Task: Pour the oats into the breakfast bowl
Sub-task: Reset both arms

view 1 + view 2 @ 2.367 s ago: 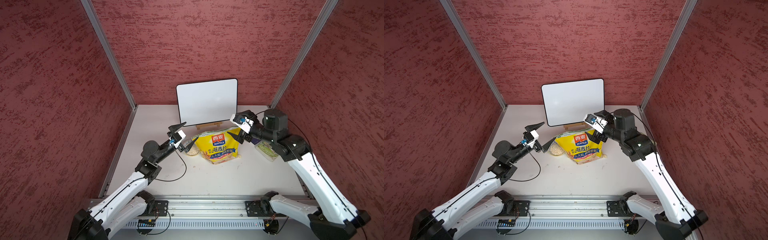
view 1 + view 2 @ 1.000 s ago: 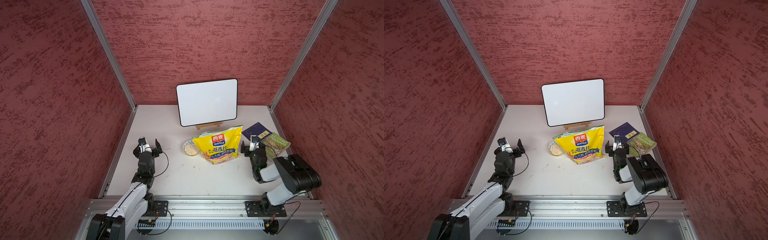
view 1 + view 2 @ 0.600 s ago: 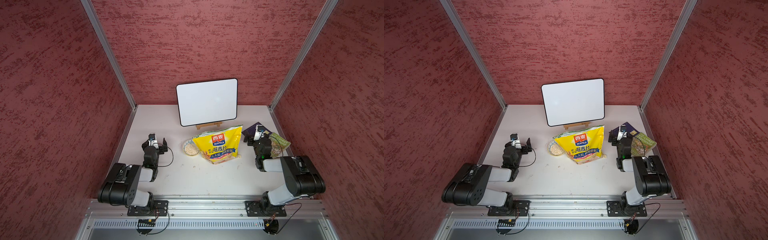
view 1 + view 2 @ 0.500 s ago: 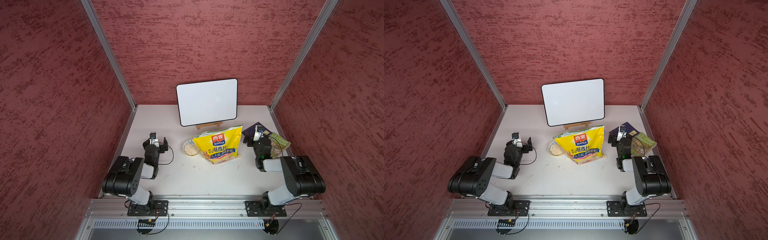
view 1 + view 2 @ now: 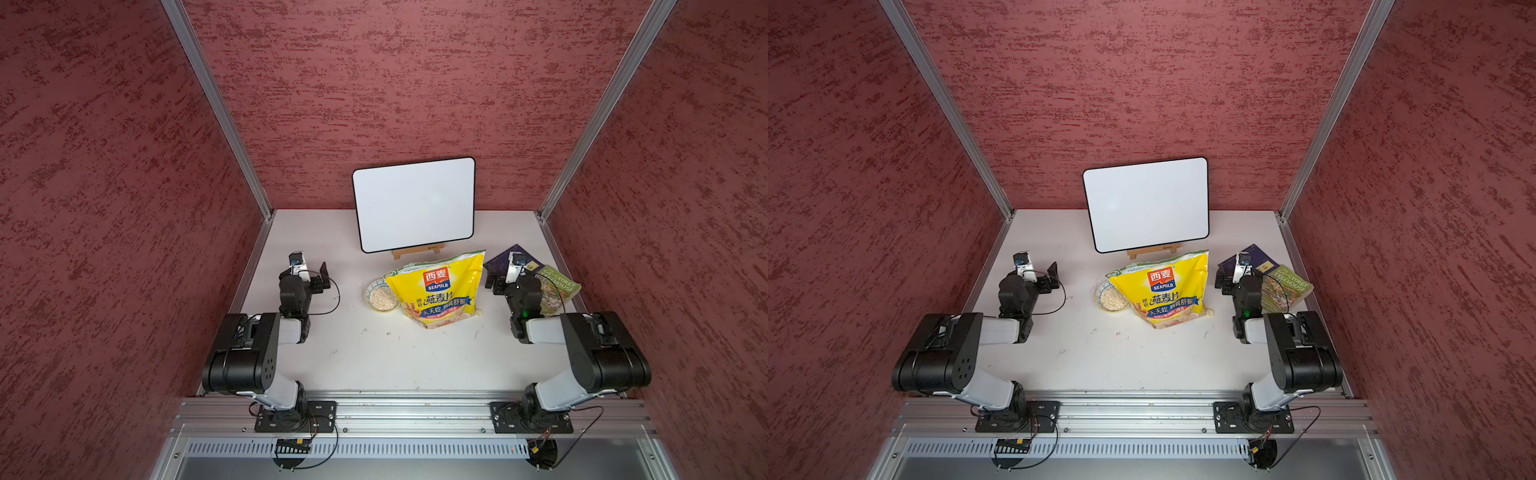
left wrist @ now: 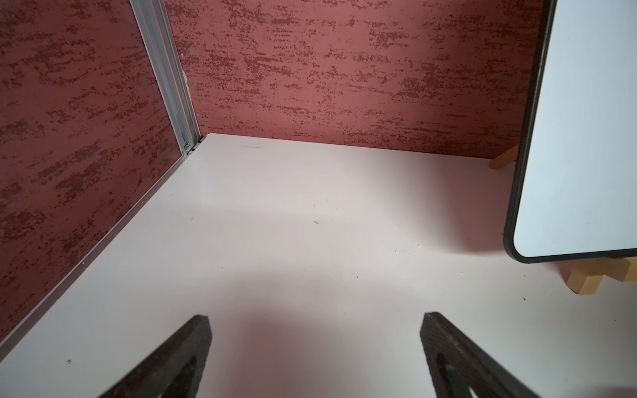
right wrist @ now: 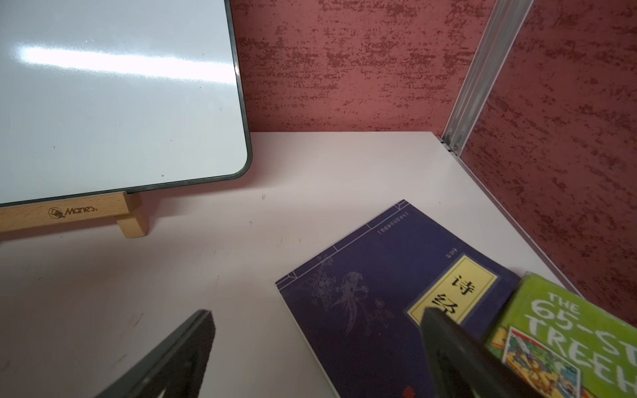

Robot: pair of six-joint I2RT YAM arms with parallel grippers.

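Both arms sit folded low by the front rail. The left gripper [image 6: 315, 320] points over bare white table [image 6: 275, 213], its jaws wide apart and empty. The right gripper [image 7: 317, 312], equally spread and empty, hangs over the edge of a dark blue book [image 7: 372, 296] beside a green Treehouse book [image 7: 568, 330]. Between the arms, the yellow SEAMILD oats pouch [image 5: 438, 291] rests on the table against the breakfast bowl [image 5: 368, 291], which holds oats [image 5: 382, 299]. Behind stands a whiteboard [image 5: 413, 203] on a wooden easel [image 5: 417, 251].
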